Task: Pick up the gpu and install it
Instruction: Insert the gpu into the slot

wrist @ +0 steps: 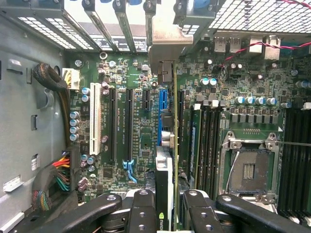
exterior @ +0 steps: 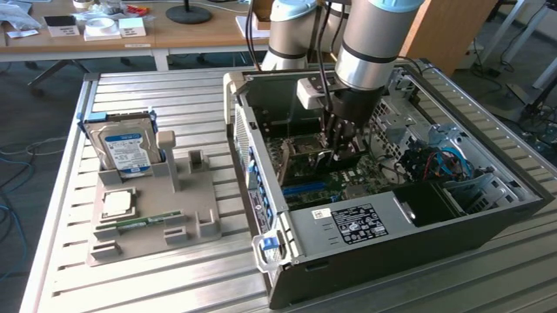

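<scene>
**Gpu in my grip, inside the case**

The open computer case [exterior: 392, 241] takes up the exterior view's right half, and I reach into its middle. Under me lies the green motherboard [wrist: 141, 131]. My gripper [wrist: 165, 211] is clamped on the gpu [wrist: 164, 170], held edge-on beside the blue slot [wrist: 163, 104]. I cannot tell whether the gpu is seated.
</scene>
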`<state>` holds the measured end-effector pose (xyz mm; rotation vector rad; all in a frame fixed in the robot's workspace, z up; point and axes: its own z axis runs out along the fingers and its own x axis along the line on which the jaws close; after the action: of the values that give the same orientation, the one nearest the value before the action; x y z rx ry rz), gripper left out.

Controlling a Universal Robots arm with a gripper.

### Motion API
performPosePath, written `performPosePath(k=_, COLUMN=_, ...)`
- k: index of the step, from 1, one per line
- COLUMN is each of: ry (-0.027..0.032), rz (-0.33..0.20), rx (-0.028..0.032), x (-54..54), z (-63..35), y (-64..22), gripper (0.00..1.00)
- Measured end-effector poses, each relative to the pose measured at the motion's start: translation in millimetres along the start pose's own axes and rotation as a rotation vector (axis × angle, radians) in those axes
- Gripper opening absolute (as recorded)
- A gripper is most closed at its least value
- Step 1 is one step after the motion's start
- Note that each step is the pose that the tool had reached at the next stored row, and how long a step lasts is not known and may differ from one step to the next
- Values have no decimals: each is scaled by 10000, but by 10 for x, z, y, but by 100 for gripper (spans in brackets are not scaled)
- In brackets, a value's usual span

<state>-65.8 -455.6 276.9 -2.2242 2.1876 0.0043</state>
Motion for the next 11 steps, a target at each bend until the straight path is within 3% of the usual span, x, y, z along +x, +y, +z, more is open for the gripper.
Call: performPosePath(k=11, ry=0, rz=0, rx=-1, x=0, z=17, y=0, gripper=27)
